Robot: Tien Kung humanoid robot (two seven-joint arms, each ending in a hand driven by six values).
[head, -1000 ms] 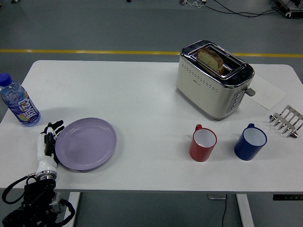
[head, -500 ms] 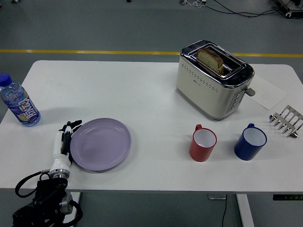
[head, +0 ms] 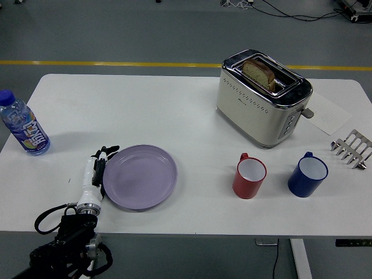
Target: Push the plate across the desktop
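Head view: my left hand point(head: 96, 171) lies edge-on along the left rim of the lilac plate point(head: 139, 176), fingers partly bent and spread apart, touching the rim and grasping nothing. My right hand is out of view. The plate sits flat on the white surface point(head: 145, 110), left of centre and near the near edge, with only a narrow strip of bare surface between its rim and that edge. To its right a wide bare stretch runs as far as the red mug point(head: 249, 175), with the blue mug point(head: 307, 174) just beyond that. Towards the far edge the room above the plate is bare too. A water bottle point(head: 24, 130) stands at the left edge, well apart from my hand. The toaster point(head: 261, 97), with a slice of bread point(head: 259, 72) in its slot, sits towards the far right, and a metal toast rack point(head: 351, 147) stands at the right edge. The plate is round, plain and shallow, a pale glossy purple with a raised rim and nothing on it.
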